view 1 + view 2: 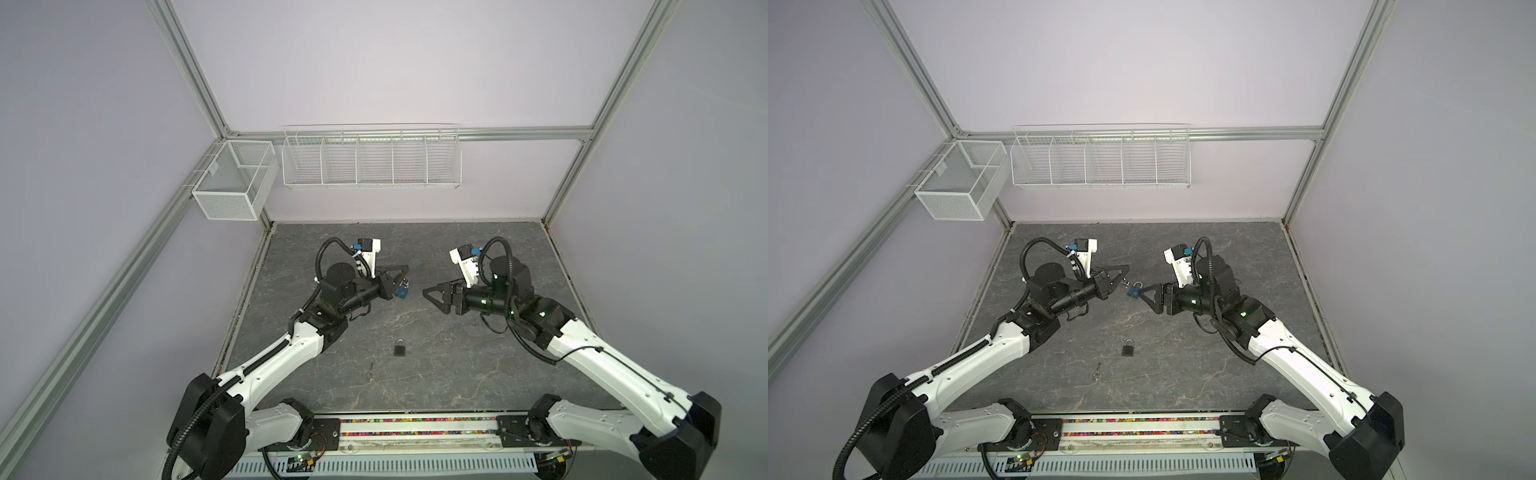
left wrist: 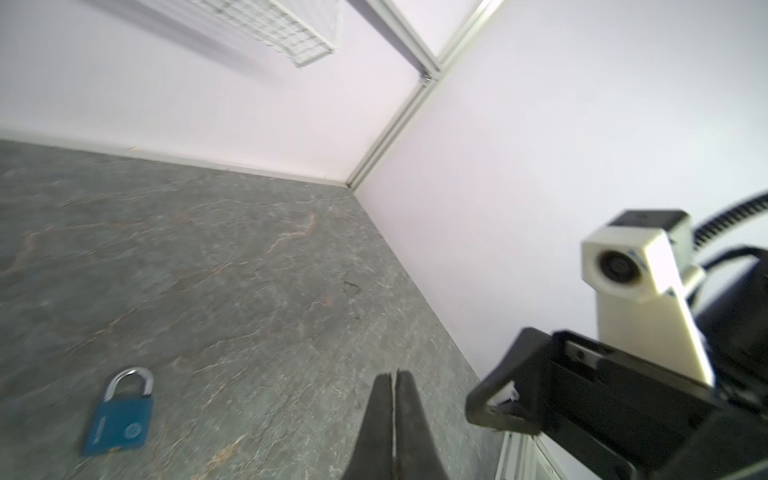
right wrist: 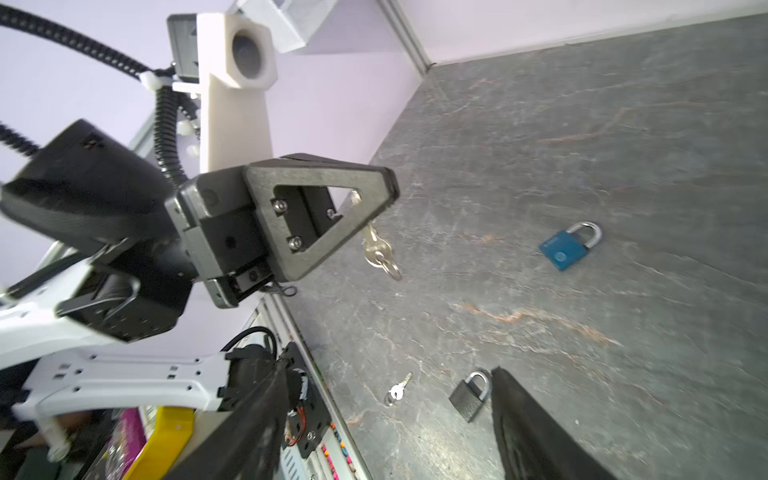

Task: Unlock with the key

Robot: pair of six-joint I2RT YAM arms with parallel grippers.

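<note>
The left end effector (image 3: 392, 183) gripped a key (image 3: 376, 249), the right end effector (image 1: 428, 292) gaped empty, and the blue padlock (image 3: 569, 245) lay on the bench (image 3: 582, 124) between them.

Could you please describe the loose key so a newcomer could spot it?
On the grey table, find the dark padlock near the front middle. The loose key lies just left of it and nearer the front edge in a top view. Unlike the other key, pinched in the left claw, it lies free.
</note>
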